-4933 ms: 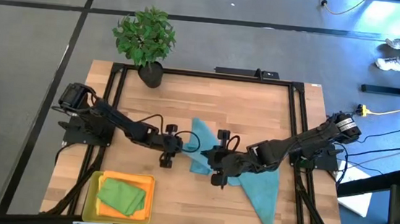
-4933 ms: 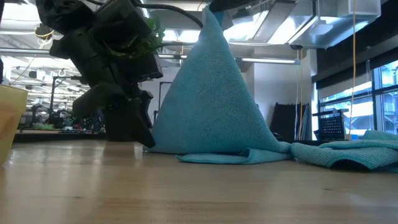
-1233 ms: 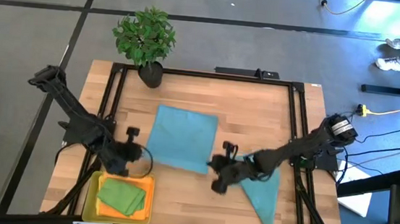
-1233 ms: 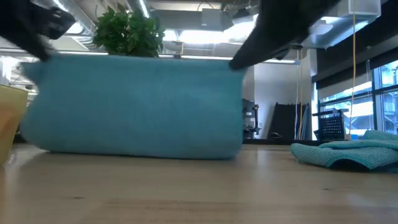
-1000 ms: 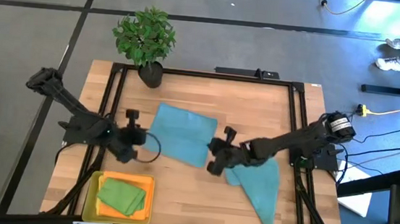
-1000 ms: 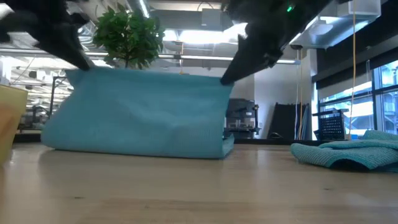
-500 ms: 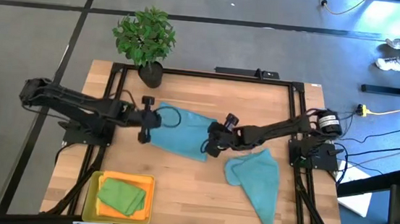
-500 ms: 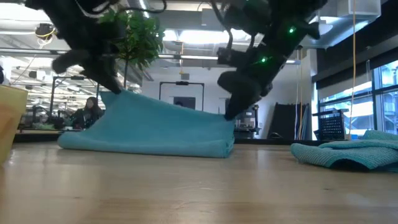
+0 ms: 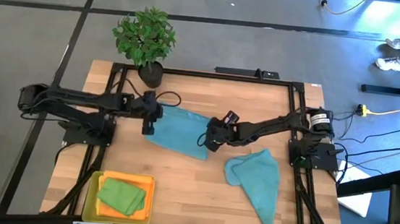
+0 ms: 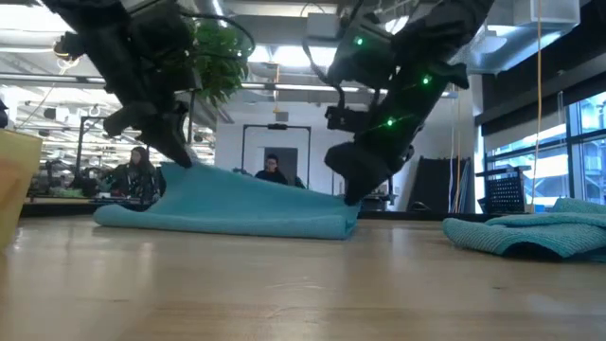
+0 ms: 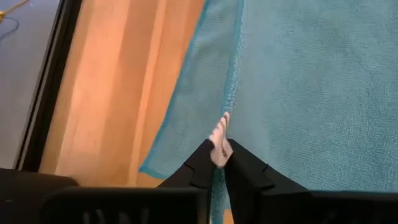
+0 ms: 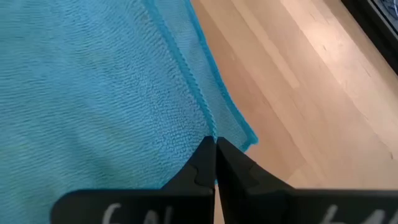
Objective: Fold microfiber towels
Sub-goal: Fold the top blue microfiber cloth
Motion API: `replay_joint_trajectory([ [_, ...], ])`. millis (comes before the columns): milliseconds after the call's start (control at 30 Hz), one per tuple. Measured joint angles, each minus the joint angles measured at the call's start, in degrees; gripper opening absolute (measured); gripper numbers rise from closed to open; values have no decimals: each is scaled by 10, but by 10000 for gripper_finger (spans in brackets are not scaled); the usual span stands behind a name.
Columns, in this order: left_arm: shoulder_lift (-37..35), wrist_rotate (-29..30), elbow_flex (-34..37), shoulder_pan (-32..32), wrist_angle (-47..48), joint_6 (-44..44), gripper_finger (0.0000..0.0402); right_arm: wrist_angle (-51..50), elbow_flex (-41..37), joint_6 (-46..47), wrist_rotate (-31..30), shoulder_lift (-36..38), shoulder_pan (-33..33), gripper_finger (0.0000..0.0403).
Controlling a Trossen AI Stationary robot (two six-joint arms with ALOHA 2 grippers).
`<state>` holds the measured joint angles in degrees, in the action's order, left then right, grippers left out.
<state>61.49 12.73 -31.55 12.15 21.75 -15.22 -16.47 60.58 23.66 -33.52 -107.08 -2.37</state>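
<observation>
Near the middle of the wooden table [image 9: 259,103] I see one teal-blue towel [image 9: 180,132] lying doubled over on itself, its upper layer's hem resting just inside the lower layer's edge; my left gripper [image 9: 148,120] sits at its left end and my right gripper [image 9: 209,138] at its right end, both low over the cloth; from the left wrist camera the two dark fingers [image 11: 202,165] are nearly together and pinch the hem of the folded towel's top layer [image 11: 298,87]; from the right wrist camera the fingers [image 12: 202,163] are pressed together on the stitched edge of the same towel [image 12: 93,93], close to its corner; from table height the cloth [image 10: 237,204] slopes up toward each gripper and lies flat along its front fold. A second teal-blue towel [image 9: 255,182] lies loose and rumpled nearer the front right of the table, apart from the first and from both arms; it shows at the right edge of the low camera too [image 10: 530,232]. A green towel [image 9: 121,196] lies folded in the yellow tray [image 9: 93,190] at the front left corner; a potted plant [image 9: 145,38] stands at the far left corner; beyond the table, two people [image 10: 137,170] are visible in the room behind.
</observation>
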Motion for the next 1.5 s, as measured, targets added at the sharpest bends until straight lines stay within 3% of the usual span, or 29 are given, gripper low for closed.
replay_joint_trajectory([
  [433,0,46,13,34,-24,29,111,7,0,1,-2,-9,24,20],
  [600,0,33,13,28,-26,31,125,8,0,-2,-18,-9,24,73],
  [800,0,-73,13,-29,-78,77,126,-33,33,-4,-9,-9,21,154],
  [1000,0,-41,13,-104,-98,93,124,-152,108,-13,-37,-8,1,192],
  [1133,0,-33,13,-121,-69,107,124,-169,129,-48,-28,-7,-6,183],
  [1300,0,-32,13,-122,-32,130,124,-47,90,-123,156,-7,29,130],
  [1500,0,-42,13,-121,13,162,124,99,2,-157,221,23,113,58],
])
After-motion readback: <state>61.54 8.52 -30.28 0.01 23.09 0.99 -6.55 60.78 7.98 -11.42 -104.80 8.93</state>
